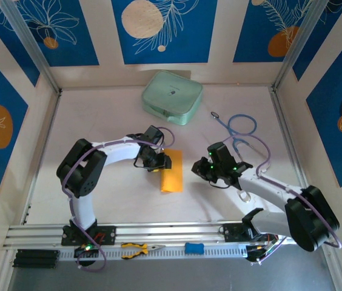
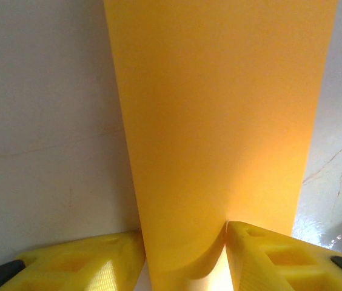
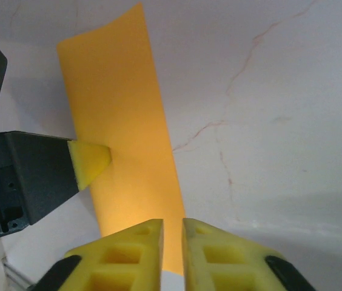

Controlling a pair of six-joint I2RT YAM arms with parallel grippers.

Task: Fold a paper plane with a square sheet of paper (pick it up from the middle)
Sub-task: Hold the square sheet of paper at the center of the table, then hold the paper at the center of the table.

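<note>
The square sheet of paper lies on the white table as a narrow orange-yellow strip, folded lengthwise. My left gripper is at the strip's upper left. In the left wrist view its yellow fingers flank the paper, which bows up between them and touches the right finger. My left gripper is part open about the paper. My right gripper hovers just right of the strip, apart from it. Its jaws are shut to a thin slit with nothing between them, above the paper's near corner.
A pale green rounded case sits at the back centre. A blue stethoscope-like loop of tubing lies at the back right. Orange-handled pliers and a small blue object rest on the front rail. Patterned walls enclose the table.
</note>
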